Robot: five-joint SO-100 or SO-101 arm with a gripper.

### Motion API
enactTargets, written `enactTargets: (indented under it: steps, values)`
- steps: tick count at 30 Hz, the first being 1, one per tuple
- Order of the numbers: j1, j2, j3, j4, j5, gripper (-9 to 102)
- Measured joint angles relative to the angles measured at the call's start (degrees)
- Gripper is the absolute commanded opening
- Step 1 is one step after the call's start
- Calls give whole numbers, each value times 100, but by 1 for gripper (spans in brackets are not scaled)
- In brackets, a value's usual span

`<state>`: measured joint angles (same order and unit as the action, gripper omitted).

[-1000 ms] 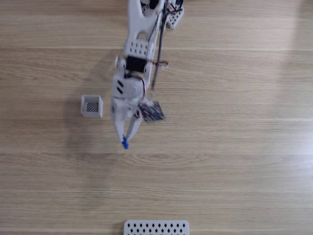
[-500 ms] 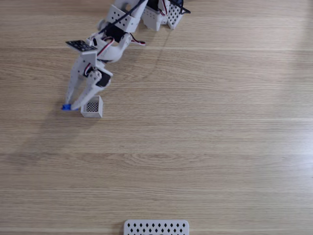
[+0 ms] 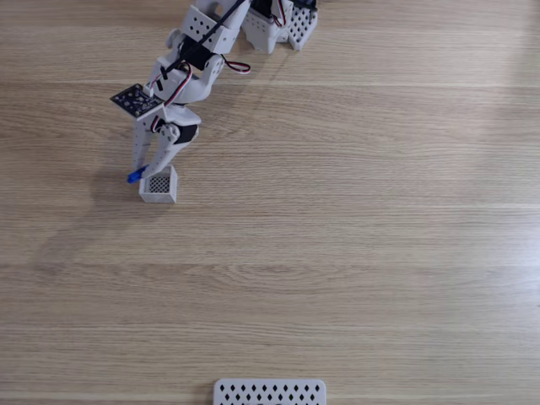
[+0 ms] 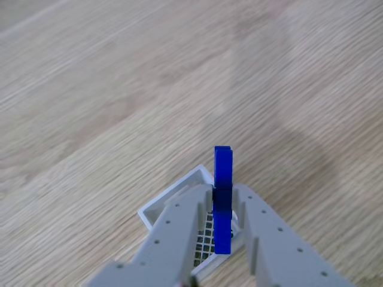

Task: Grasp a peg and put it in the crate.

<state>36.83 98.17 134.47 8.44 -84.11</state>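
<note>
In the fixed view my white gripper [image 3: 144, 171] reaches down from the arm at the top and is shut on the bright-blue peg [image 3: 135, 175]. The peg's end sticks out over the upper left corner of the small white crate [image 3: 158, 197]. The other view looks along the two grey fingers [image 4: 179, 221] of the gripper [image 4: 222, 192]. They clamp the peg [image 4: 223, 167] upright, with its lower end over the mesh bottom of the crate [image 4: 167, 196]. Whether the peg touches the crate I cannot tell.
The arm's base [image 3: 272, 24] stands at the top edge of the wooden table. A flat white panel with diamond holes [image 3: 269, 393] lies at the bottom edge. Bare wood stretches to the right of the crate and below it.
The arm swung from the table's middle to the left, carrying the peg to the crate. In the last half second the peg shifted slightly up and right, onto the crate's corner.
</note>
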Motion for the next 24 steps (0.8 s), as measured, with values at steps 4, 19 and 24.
enactTargets:
  steps: [4, 19, 24]
  values:
    - [0, 0, -9, 35, 0, -1]
    - [-387, 193, -9, 35, 0, -1]
    - [-387, 193, -9, 44, 0, 1]
